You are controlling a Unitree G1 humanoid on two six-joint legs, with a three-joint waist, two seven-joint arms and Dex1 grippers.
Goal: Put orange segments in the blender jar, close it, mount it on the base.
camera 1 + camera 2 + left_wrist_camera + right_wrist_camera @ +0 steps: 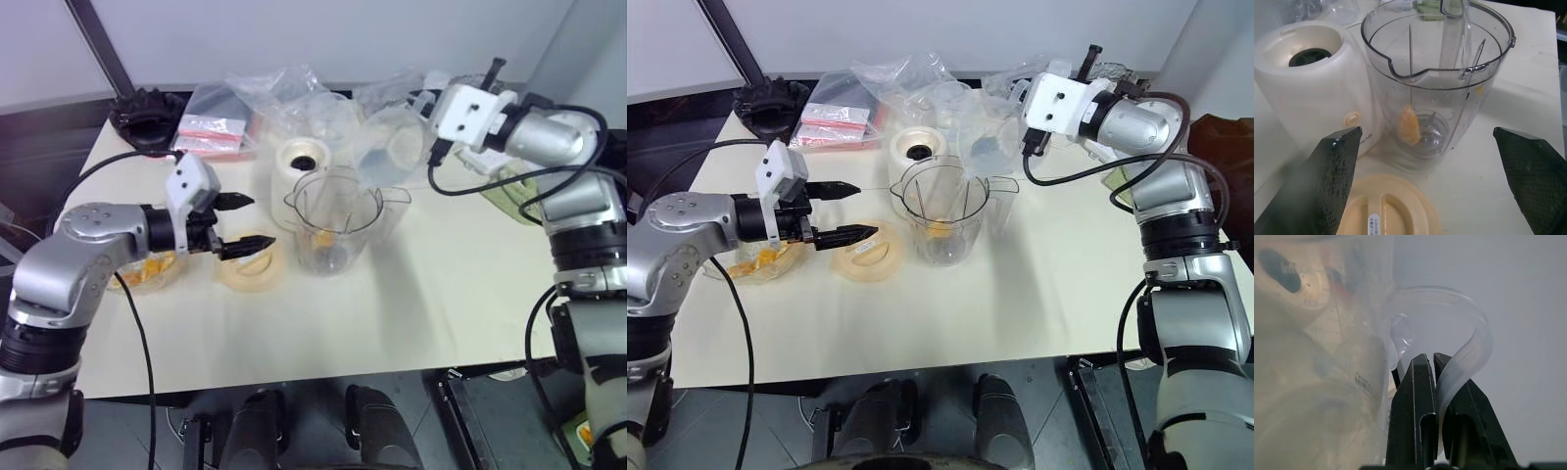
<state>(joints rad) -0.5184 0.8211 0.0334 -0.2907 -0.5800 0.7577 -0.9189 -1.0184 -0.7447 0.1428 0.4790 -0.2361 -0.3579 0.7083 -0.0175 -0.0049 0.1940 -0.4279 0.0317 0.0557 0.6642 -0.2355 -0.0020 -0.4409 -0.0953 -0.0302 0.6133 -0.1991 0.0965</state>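
The blender jar stands upright and lidless at the table's middle, with one orange segment lying by its blade. More orange segments sit in a clear container under my left arm. The cream base stands just behind and left of the jar. My left gripper is open, level, hovering over the peach lid and pointing at the jar. My right gripper is shut on the handle of a smaller clear jug, held tilted in the air behind and right of the jar.
A black toothed ring lies at the back left corner. Crumpled plastic bags and a red-and-white packet crowd the back edge. A green cloth lies at the right edge. Bare tabletop stretches in front of the jar.
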